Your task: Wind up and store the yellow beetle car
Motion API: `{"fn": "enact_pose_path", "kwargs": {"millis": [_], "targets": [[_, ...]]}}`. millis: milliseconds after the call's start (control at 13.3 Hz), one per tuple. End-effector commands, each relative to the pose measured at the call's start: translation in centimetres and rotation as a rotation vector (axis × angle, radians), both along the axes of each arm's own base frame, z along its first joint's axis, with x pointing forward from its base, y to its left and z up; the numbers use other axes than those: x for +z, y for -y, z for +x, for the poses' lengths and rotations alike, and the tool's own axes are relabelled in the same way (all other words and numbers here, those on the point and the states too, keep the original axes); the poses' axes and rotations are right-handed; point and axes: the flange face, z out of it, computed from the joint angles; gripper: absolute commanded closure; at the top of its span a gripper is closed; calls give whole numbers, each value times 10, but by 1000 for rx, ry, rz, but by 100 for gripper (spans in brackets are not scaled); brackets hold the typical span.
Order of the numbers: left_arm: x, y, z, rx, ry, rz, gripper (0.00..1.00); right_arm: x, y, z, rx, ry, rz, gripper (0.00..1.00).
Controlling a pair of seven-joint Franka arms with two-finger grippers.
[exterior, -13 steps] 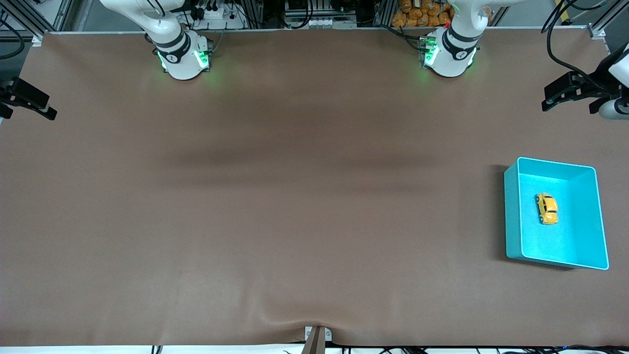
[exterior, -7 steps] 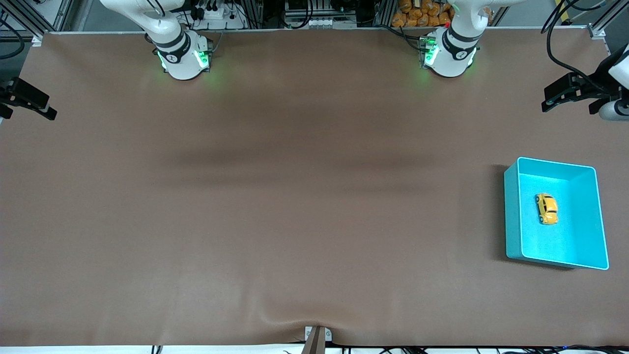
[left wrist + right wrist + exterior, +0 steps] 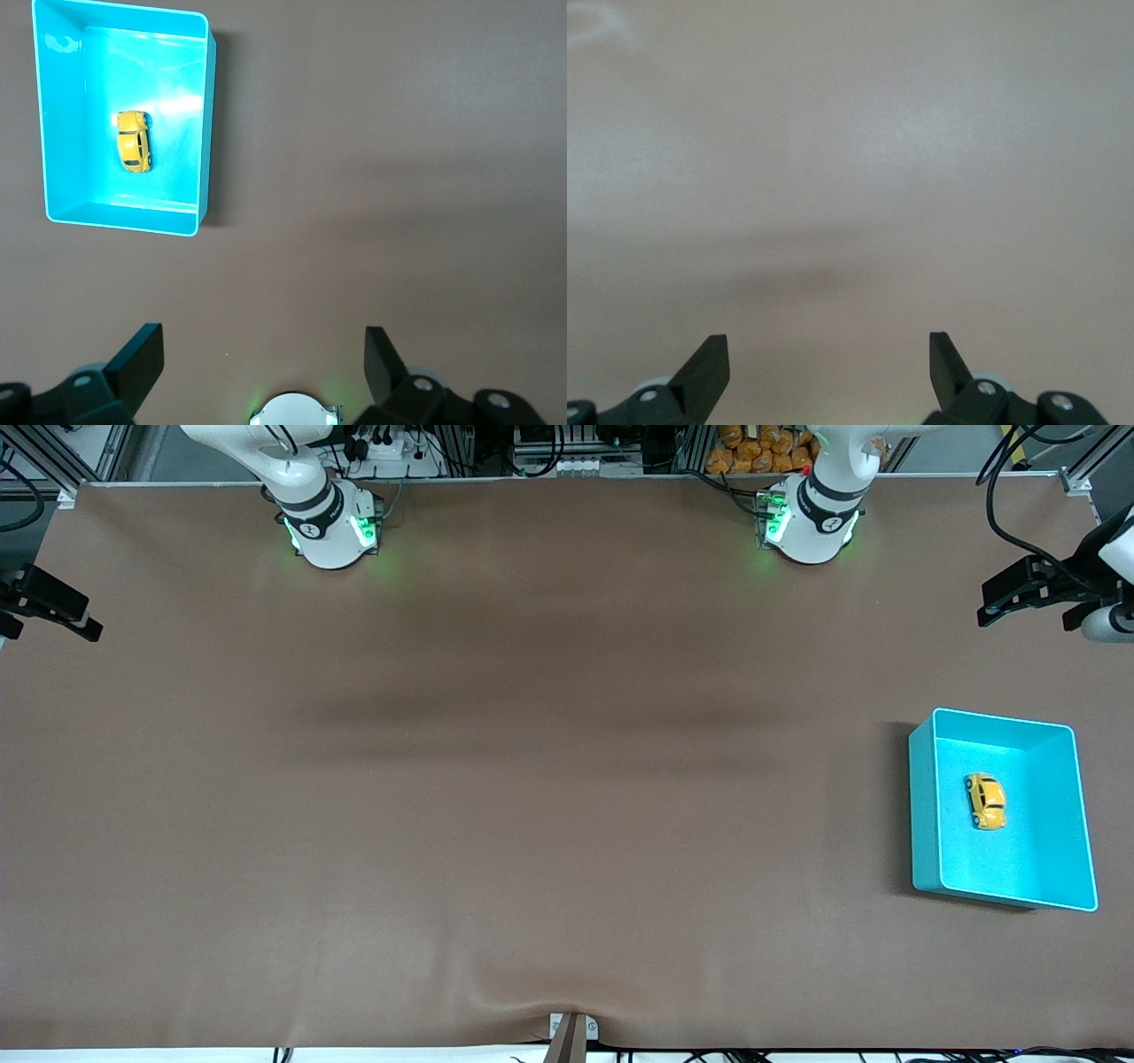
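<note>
1. The fingers (image 3: pixel 142 354) of the left gripper (image 3: pixel 261 341) are spread wide and hold nothing. The left gripper hangs high over the left arm's end of the counter (image 3: pixel 532 779), at about 2 o'clock from the counter's middle in the front view.
2. The right gripper (image 3: pixel 828 345) is likewise spread wide and empty, over bare counter at the right arm's end, at about 10 o'clock. This arm waits.
3. The yellow beetle car (image 3: pixel 986 801) lies on its wheels on the floor of the teal bin (image 3: pixel 921 806), near the bin's middle and touching no wall. The bin stands at about 3 o'clock from the counter's middle.
4. Judgement: the car appears stored. Whether it has been wound cannot be told from this moment.
5. If a pick is called for, the left arm is the natural choice, since the bin lies at its end.
6. The car's long axis runs roughly 12 to 6 o'clock. The fingers should descend straight down and close across the narrow body at 3 and 9 o'clock, clear of the bin walls.
7. The rounded, small body may slip, so a low, centred grasp is advisable.
</note>
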Motion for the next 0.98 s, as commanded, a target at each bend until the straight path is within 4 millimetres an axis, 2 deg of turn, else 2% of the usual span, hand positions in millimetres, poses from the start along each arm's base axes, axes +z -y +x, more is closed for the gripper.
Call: {"fn": "enact_pose_path", "kwargs": {"millis": [0,904], "targets": [[6,-1,-2,9,0,2,0,3,0,1,-9,0,11,0],[5,-1,-1,12,-1,5,0,2,-2,2,-9,-2,13,0]]}}
